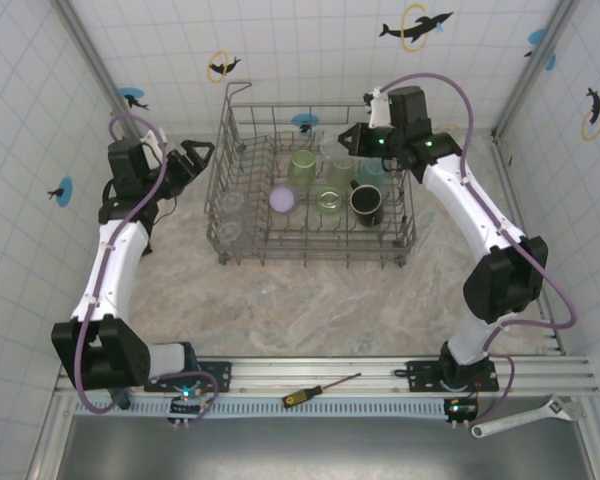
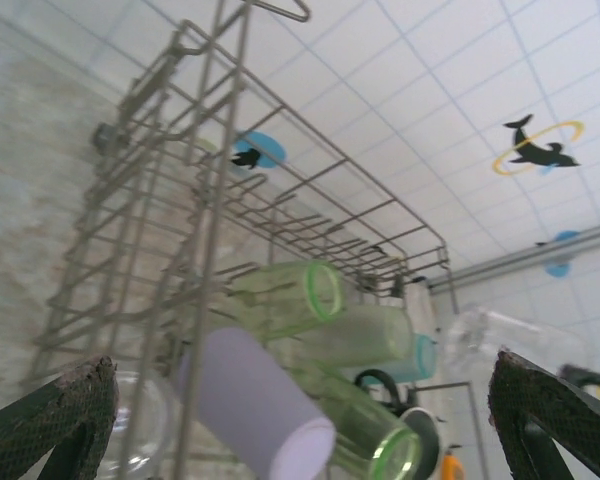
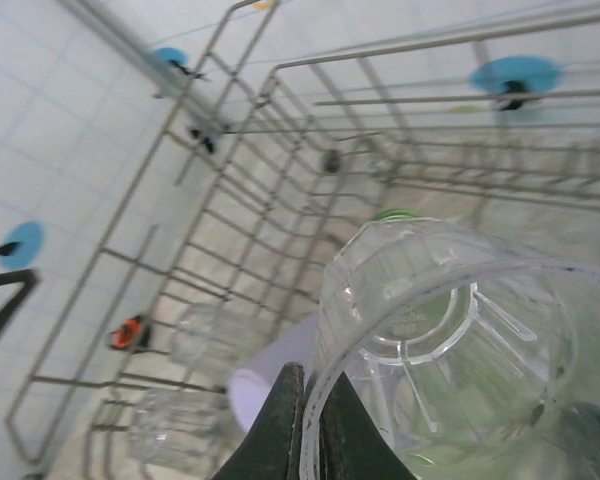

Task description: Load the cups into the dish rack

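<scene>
I see the left fingers (image 1: pixel 200 157) spread wide and empty, hovering just outside the dish rack (image 1: pixel 315 255) at its 10 o'clock corner. The right fingers (image 3: pixel 305 435) are clenched on the rim of a clear cup (image 3: pixel 450 330), one finger inside the wall and one outside, and they hold it over the rack's 1 o'clock corner. The rack sits on the bench (image 1: pixel 310 310) at 12 o'clock from the arm bases. Inside it, a lavender cup (image 1: pixel 283 198) lies near the middle, with pale green cups (image 1: pixel 302 165) from 12 to 3 o'clock of it. A teal cup (image 1: pixel 372 172) and a black mug (image 1: pixel 366 203) stand toward the rack's 3 o'clock side. Two clear tumblers (image 1: pixel 229 206) sit along its 9 o'clock side.
</scene>
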Motion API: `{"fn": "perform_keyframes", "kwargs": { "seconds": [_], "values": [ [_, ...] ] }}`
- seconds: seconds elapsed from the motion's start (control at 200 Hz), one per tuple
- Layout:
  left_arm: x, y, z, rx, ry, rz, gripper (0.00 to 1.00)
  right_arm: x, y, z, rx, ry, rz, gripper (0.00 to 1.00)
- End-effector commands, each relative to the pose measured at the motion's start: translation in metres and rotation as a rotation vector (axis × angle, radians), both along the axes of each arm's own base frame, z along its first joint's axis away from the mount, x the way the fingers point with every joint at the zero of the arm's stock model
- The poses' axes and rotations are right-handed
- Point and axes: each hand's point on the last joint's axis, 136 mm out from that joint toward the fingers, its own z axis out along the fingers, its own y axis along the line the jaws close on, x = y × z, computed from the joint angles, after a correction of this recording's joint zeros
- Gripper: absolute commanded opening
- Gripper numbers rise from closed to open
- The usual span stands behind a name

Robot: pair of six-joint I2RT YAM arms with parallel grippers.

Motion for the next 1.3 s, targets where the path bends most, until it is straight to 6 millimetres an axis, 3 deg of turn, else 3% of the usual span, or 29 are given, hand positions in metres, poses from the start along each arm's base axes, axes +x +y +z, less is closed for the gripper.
{"fn": "perform_keyframes", "kwargs": {
  "seconds": [0.0,0.26,0.661,0.926,1.291],
  "values": [
    [0.006,-0.020,0.040,-0.092,-0.077,-0.085,0.98,-0.017,0.027,0.064,0.250,-0.153,0.157,0.00],
    [0.020,-0.050,0.067,-0.210,-0.111,-0.172,0.98,-0.029,0.052,0.083,0.501,-0.205,0.276,0.00],
    [0.030,-0.109,0.055,-0.318,-0.053,-0.296,0.98,-0.039,0.095,0.083,0.632,-0.213,0.389,0.00],
    [0.024,-0.123,0.049,-0.344,-0.034,-0.332,0.98,-0.040,0.104,0.081,0.674,-0.208,0.415,0.00],
    [0.023,-0.126,0.044,-0.378,-0.030,-0.328,0.92,-0.044,0.114,0.087,0.706,-0.208,0.445,0.00]
  ]
}}
